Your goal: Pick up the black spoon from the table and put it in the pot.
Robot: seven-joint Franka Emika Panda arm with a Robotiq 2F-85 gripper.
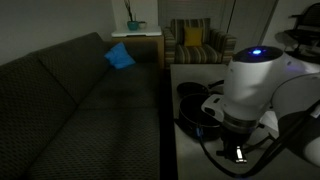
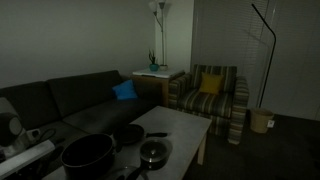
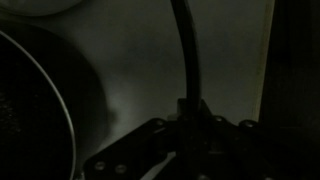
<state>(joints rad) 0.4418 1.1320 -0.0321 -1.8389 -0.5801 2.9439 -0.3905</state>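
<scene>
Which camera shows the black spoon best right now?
The wrist view: the black spoon runs as a dark slim handle up from the shut claw over the pale table. In one exterior view it shows as a dark slim handle reaching right from the claw, and in the other it cannot be made out.

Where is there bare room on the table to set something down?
The end of the table toward the armchair is bare, bordered by the glass lid and the pan. The other end is crowded: the pot, pan and lid sit close together there.
</scene>
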